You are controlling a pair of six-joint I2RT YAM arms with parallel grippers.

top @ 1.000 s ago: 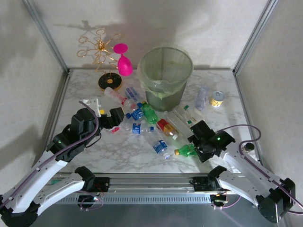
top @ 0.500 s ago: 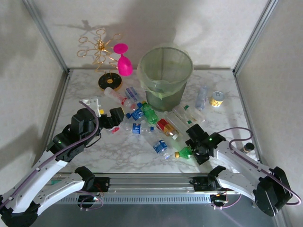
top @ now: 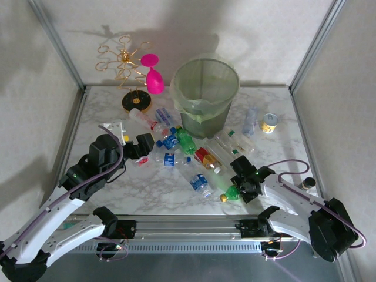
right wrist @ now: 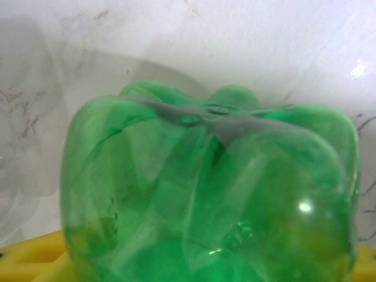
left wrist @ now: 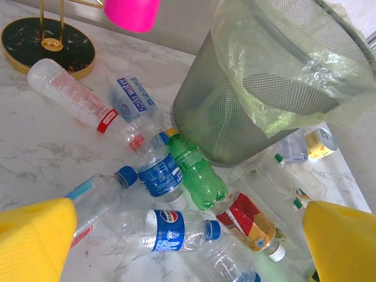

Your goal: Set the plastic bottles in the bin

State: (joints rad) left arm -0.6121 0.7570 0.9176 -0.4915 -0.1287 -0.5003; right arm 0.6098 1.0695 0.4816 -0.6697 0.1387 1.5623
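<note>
Between the jaws of our right gripper [top: 241, 184] sat a green bottle [right wrist: 205, 194], though we couldn't tell whether they had clamped it. Ahead of our left gripper [left wrist: 191, 247], jaws wide apart, plastic bottles [left wrist: 170, 231] lay beside the bin [left wrist: 235, 111]; none looked binned.

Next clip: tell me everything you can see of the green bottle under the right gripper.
The green bottle is small, translucent green plastic with a yellow-orange cap, lying on its side on the marble table near the front edge, cap toward the near left. The right wrist view faces its lobed base. The right gripper sits over its body; whether it grips is unclear.
</note>
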